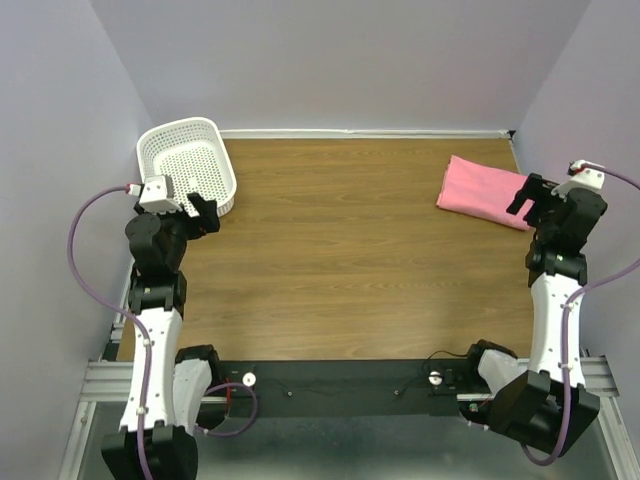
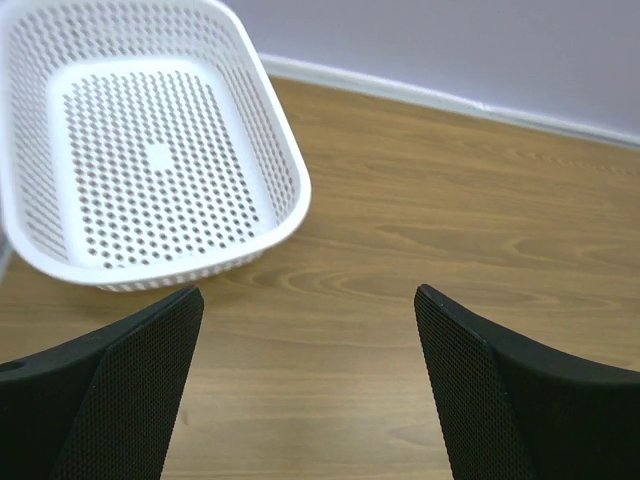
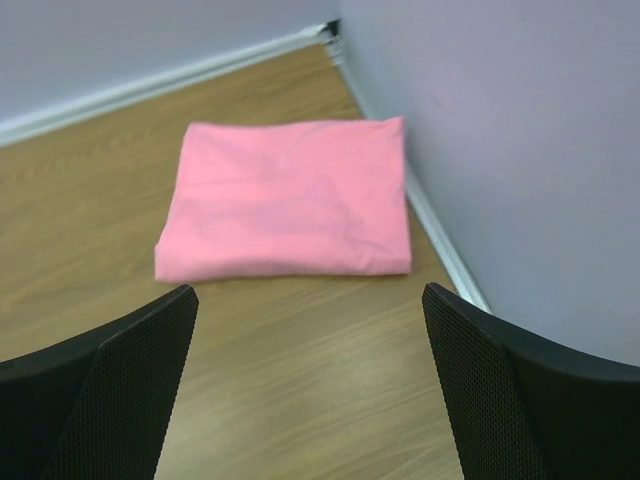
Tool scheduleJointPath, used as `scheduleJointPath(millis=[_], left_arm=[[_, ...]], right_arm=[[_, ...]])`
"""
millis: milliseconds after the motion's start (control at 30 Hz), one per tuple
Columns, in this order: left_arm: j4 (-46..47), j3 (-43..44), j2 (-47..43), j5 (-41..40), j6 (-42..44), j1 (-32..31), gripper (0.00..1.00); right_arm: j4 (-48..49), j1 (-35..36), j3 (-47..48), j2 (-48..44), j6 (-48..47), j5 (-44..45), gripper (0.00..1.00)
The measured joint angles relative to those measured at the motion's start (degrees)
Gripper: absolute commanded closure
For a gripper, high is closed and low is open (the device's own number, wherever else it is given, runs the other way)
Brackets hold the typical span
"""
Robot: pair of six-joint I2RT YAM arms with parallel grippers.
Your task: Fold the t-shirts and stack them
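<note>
Finds the pink t-shirt folded in the far right corner by the wall, apparently parked there as finished. Holds nothing in the right claw, spread wide near it, nor in the left claw, wide beside the white basket.

Open wooden table mid-scene, white basket in far-left corner, folded pink t-shirt beside right wall

White perforated basket sits upright at the far-left corner of the wood-grain table, its long axis skewed to the table edges. Pale lilac walls close in three sides. A white baseboard runs along the foot of the far wall.
</note>
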Motion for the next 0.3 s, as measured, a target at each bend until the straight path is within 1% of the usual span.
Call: scheduleJointPath(millis=[133, 200, 300], left_arm=[[-0.2, 0.0, -6.9, -3.0, 2.5, -0.8, 0.06], [-0.1, 0.0, -8.8, -3.4, 3.3, -1.2, 0.06], [0.0, 0.0, -9.3, -3.5, 4.0, -1.8, 0.06]], right_arm=[[2.1, 0.0, -2.0, -1.9, 4.2, 7.5, 0.00], [2.5, 0.0, -2.5, -1.9, 4.6, 9.4, 0.00], [3.4, 0.0, -3.8, -2.2, 4.5, 10.9, 0.00]])
